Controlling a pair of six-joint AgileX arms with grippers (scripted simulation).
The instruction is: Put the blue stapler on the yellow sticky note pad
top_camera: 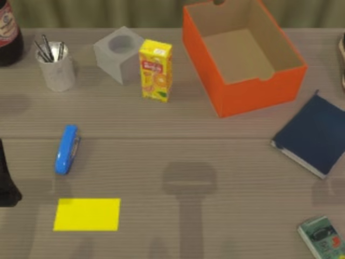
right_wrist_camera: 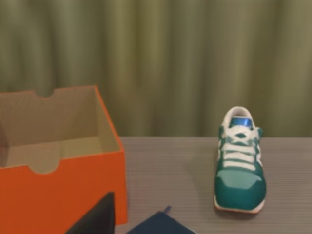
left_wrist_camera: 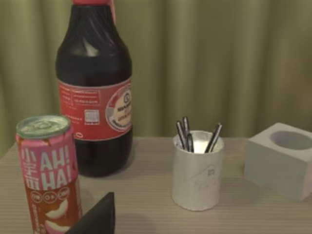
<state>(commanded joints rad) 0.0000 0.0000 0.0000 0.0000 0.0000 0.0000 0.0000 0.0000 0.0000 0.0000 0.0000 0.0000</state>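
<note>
From above, the blue stapler (top_camera: 67, 149) lies on the left part of the table (top_camera: 178, 162), its length running nearly front to back, leaning slightly. Just in front of it, apart and not touching, sits the yellow sticky note pad (top_camera: 87, 214), flat on the wood. Along the back stand a white pen cup (top_camera: 55, 67), a grey block with a round hole (top_camera: 119, 53) and an upright yellow juice carton (top_camera: 156, 69). An open orange box (top_camera: 242, 54) fills the back right, with a dark navy book (top_camera: 312, 134) in front of it to the right and a green calculator (top_camera: 323, 237) at the front right corner. A dark bottle (top_camera: 9, 32) stands at the back left corner. The left arm (top_camera: 6, 181) shows only as a dark shape at the left edge; its gripper's state I cannot tell.

From the left wrist, the same bottle (left_wrist_camera: 95, 92) stands beside a pink drink can (left_wrist_camera: 48, 170), with the pen cup (left_wrist_camera: 197, 170) and grey block (left_wrist_camera: 280, 158) farther along. A dark finger tip (left_wrist_camera: 97, 217) pokes in at the edge.

From the right wrist, the orange box (right_wrist_camera: 58, 161) is near, a teal sneaker (right_wrist_camera: 240, 161) stands apart from it, and the book's corner (right_wrist_camera: 158, 224) shows. Only one dark finger tip (right_wrist_camera: 97, 217) of the right gripper is visible, so I cannot tell its state either.
</note>
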